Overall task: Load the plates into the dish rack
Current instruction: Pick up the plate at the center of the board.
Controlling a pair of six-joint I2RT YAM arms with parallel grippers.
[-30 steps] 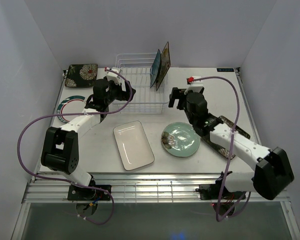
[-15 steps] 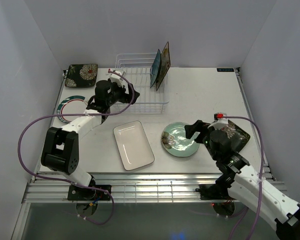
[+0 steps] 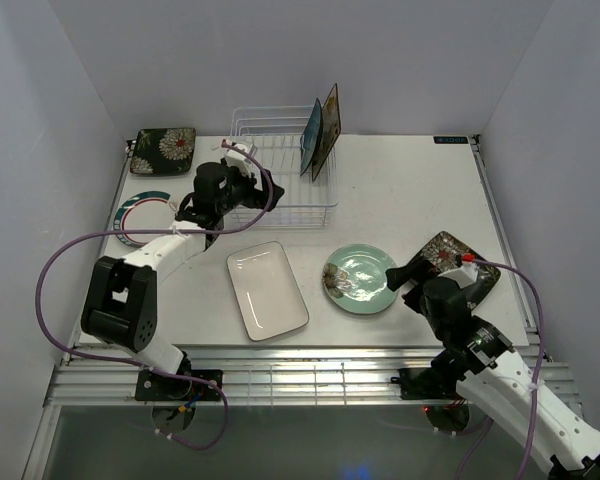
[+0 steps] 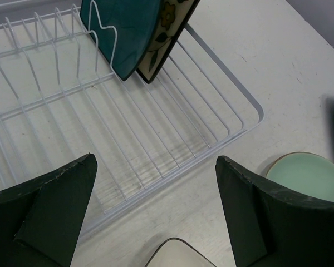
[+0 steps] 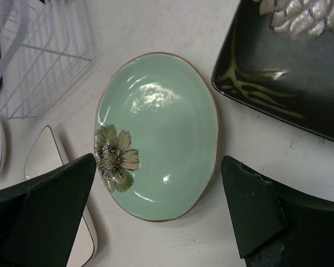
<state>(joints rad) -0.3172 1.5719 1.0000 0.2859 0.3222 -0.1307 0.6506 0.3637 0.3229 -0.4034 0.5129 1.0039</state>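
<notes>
Your left end effector (image 4: 156, 161) is spread wide with nothing in it. It hangs above the near rail of the dish rack (image 3: 270, 175), which sits by the far edge of the table (image 3: 410, 190). A teal plate (image 3: 310, 137) and a flowered plate (image 3: 329, 125) stand upright side by side at the rack's right end, and the slots to their left are free.

Your right end effector (image 5: 158, 161) is equally wide open and holds nothing, poised over the mint-green plate (image 3: 361, 279) toward the near edge. The right wrist view shows a bare strip of table between that plate and the dark flowered plate (image 3: 448, 255) on its right, which lies close to the right edge and partly under the arm. The white rectangular plate (image 3: 268, 290) lies left of the mint one, apart from it.

The overhead view alone shows the dark square plate (image 3: 165, 150) in the far left corner. It also gives you most of the green-rimmed plate (image 3: 140, 212) at the left edge, where the right wrist view catches only a sliver.
</notes>
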